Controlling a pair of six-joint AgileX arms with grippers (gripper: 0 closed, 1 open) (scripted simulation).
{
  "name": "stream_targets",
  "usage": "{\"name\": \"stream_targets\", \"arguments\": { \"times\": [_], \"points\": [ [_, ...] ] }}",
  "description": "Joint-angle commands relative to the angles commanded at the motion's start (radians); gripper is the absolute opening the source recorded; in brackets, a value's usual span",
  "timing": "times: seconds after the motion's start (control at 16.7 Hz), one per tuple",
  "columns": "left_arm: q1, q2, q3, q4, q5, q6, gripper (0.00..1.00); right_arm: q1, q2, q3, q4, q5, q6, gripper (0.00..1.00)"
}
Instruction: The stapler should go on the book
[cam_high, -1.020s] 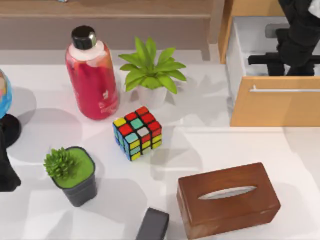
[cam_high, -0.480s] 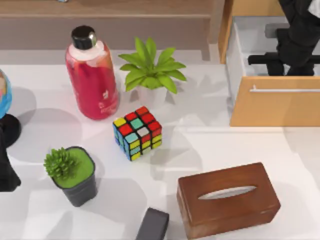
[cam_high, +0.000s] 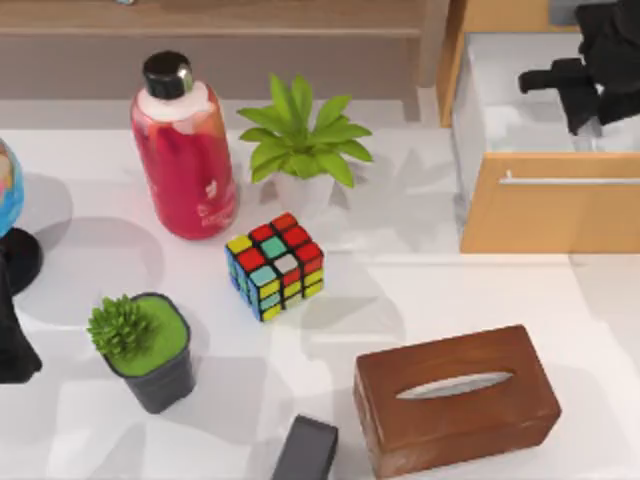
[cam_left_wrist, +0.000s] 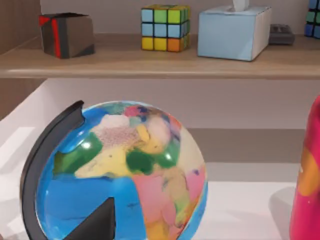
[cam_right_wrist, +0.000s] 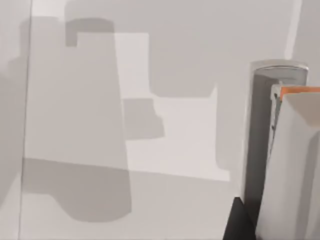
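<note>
Right gripper (cam_high: 570, 85) has lifted and pulled back inside the open drawer (cam_high: 550, 210) at the table's far right corner; it holds an object. Grey-orange object (cam_right_wrist: 282, 165) is lifted in its fingers, possibly the stapler, so the pickup looks done. Dark slab (cam_high: 305, 450) at the near edge, maybe the book. Tissue box (cam_high: 455, 400) and cube (cam_high: 275, 265) lie between. Left arm (cam_high: 10, 340) parked at the left edge.

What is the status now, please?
Right claw over the open drawer at top right, holding an object. Left arm parked at left edge. Stapler and book not identified. Tissue box and cube mid-table.
</note>
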Motion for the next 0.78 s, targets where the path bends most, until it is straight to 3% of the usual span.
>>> {"name": "stream_targets", "arguments": {
  "times": [0.36, 0.78],
  "points": [
    [0.000, 0.000, 0.000, 0.000, 0.000, 0.000, 1.00, -0.090, -0.274, -0.144, 0.035, -0.037, -0.144, 0.00],
    [0.000, 0.000, 0.000, 0.000, 0.000, 0.000, 1.00, -0.280, -0.531, -0.458, 0.040, -0.082, -0.317, 0.00]
  ]
}}
